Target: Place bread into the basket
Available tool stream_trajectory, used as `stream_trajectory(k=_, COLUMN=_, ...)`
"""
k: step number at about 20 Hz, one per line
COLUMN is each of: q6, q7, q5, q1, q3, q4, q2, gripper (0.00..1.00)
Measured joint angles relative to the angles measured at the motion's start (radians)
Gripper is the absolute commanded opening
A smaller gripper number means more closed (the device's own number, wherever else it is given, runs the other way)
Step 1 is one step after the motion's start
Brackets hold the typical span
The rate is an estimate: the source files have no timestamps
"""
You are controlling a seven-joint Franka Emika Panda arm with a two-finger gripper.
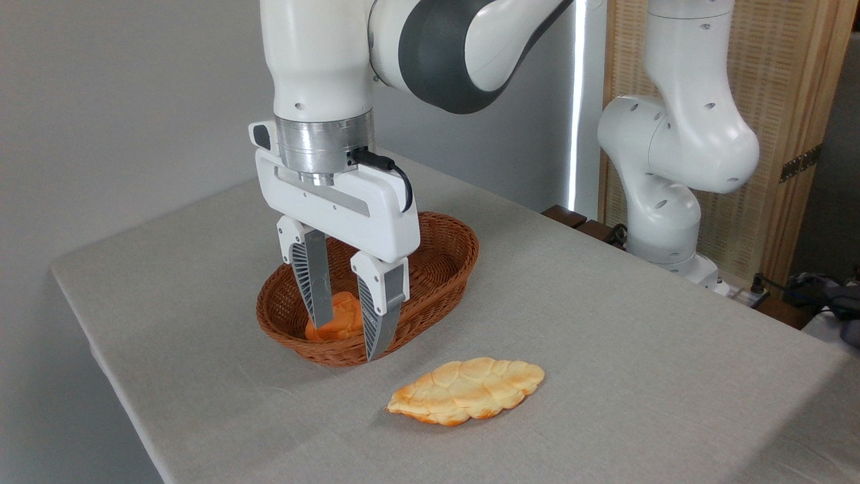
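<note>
The bread [467,390], a flat leaf-shaped loaf, pale golden with browned edges, lies on the grey tablecloth in front of and to the right of the basket [463,259]. The basket is an oval reddish-brown wicker one near the table's middle. My gripper [349,339] hangs over the basket's near end, pointing down, its fingers apart. A small orange bun [344,314] rests in the basket between and behind the fingers, and its lower edge shows past the left fingertip. The gripper is a short way left of and behind the bread and does not touch it.
A second white robot arm [678,148] stands at the table's far right edge, in front of a wooden screen. Cables lie beyond the right edge. The table's left edge lies well to the left of the basket.
</note>
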Motion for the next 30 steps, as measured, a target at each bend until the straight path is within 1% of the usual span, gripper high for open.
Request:
stream_trajectory(k=3, q6=-0.025, q7=0.007, q5=0.0, q1=0.0, q3=-0.001, q4=0.0, q2=0.0, gripper=1.0)
stream_trajectory(k=9, q6=-0.046, q7=0.091, q5=0.0, q1=0.006, q3=-0.001, q4=-0.021, q2=0.003, gripper=1.0)
stream_trajectory(k=12, q6=-0.046, q7=0.202, q5=0.0, q1=0.01, q3=0.009, q4=-0.056, q2=0.006, gripper=1.0)
stream_trajectory(k=17, q6=-0.046, q7=0.468, q5=0.0, q1=0.018, q3=0.056, q4=-0.097, q2=0.007, gripper=1.0)
stream_trajectory(k=22, q6=-0.046, q7=0.702, q5=0.0, q1=0.019, q3=0.071, q4=-0.148, q2=0.007, gripper=1.0)
stream_trajectory(k=24, q6=-0.046, q7=0.751, q5=0.0, q1=0.02, q3=0.074, q4=-0.159, q2=0.007, gripper=1.0)
stream_trajectory(k=30, q6=-0.046, q7=0.823, q5=0.0, q1=0.02, q3=0.076, q4=-0.164, q2=0.008, gripper=1.0)
